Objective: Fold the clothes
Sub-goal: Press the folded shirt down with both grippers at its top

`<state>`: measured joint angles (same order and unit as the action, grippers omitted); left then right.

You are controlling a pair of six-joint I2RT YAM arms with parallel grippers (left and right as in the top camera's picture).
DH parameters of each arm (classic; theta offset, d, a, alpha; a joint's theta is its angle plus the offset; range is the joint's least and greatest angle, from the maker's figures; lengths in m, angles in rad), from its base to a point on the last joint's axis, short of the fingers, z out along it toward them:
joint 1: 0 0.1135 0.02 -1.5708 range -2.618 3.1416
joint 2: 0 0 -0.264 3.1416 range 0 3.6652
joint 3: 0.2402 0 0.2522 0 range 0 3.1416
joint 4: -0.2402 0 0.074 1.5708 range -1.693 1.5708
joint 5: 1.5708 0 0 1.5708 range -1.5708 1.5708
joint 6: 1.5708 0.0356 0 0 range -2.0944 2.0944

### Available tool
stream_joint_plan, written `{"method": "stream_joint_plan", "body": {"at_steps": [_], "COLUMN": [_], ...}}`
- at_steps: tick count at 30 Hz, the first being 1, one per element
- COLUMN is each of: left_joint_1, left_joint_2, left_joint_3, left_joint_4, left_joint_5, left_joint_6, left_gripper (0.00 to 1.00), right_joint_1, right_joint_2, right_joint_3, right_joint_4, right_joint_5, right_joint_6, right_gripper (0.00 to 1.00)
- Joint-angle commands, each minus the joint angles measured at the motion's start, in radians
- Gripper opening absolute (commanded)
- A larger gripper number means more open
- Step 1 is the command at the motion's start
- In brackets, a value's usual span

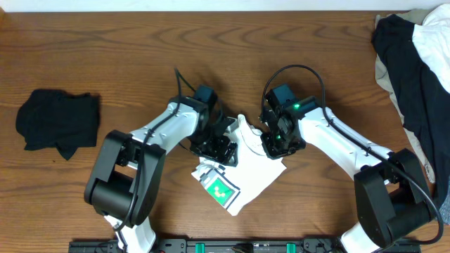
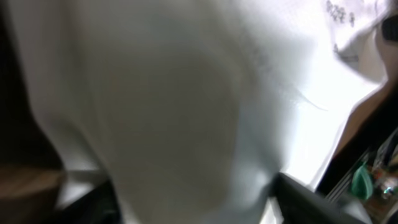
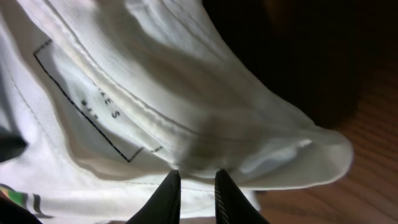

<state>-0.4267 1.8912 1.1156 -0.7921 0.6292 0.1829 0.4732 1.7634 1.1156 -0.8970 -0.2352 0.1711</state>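
Right gripper (image 3: 195, 175) looks part open over T-shirt (image 3: 205, 118) fold at its 12 o'clock, body lying toward overhead 6 o'clock; left gripper (image 1: 219, 144) buried in cloth, jaws unreadable.

- The T-shirt (image 1: 256, 172) is showing white, its print (image 1: 222, 189) green and white.
- The table (image 1: 140, 42) is showing brown wood grain.
- The small garment (image 1: 58, 121) is looking black.

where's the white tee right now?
Overhead view: the white T-shirt lies bunched at the middle of the table, near the robot-side edge, between the left arm and right arm.
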Motion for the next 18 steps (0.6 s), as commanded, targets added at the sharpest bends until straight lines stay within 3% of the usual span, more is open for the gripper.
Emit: {"method": "stream_joint_plan", "body": {"at_steps": [1, 5, 10, 14, 15, 17, 18], "left_joint_1": [-0.022, -0.024, -0.022, -0.022, -0.022, -0.022, -0.021], "left_joint_2": [0.016, 0.016, 0.016, 0.016, 0.016, 0.016, 0.016], "left_joint_3": [-0.016, -0.016, -0.016, -0.016, -0.016, -0.016, -0.013], "left_joint_4": [-0.006, -0.001, 0.009, 0.008, 0.008, 0.008, 0.006], "left_joint_5": [0.018, 0.018, 0.017, 0.014, 0.012, 0.006, 0.006], "left_joint_6": [0.027, 0.027, 0.027, 0.026, 0.026, 0.026, 0.025], "left_gripper": [0.56, 0.49, 0.24, 0.22, 0.37, 0.88, 0.99], "right_joint_1": [-0.006, -0.006, -0.006, -0.006, -0.006, -0.006, -0.006], "right_joint_2": [-0.007, -0.007, -0.007, -0.007, -0.007, -0.007, -0.007], "right_joint_3": [-0.003, -0.003, -0.003, -0.003, -0.003, -0.003, -0.003], "right_joint_4": [-0.003, -0.005, -0.01, -0.011, -0.011, -0.012, -0.012], "right_joint_5": [0.0, 0.0, 0.0, 0.0, 0.0, 0.0, 0.0], "right_joint_6": [-0.011, -0.011, -0.011, -0.011, -0.011, -0.011, -0.011], "right_gripper": [0.18, 0.18, 0.18, 0.18, 0.18, 0.18, 0.18]}}
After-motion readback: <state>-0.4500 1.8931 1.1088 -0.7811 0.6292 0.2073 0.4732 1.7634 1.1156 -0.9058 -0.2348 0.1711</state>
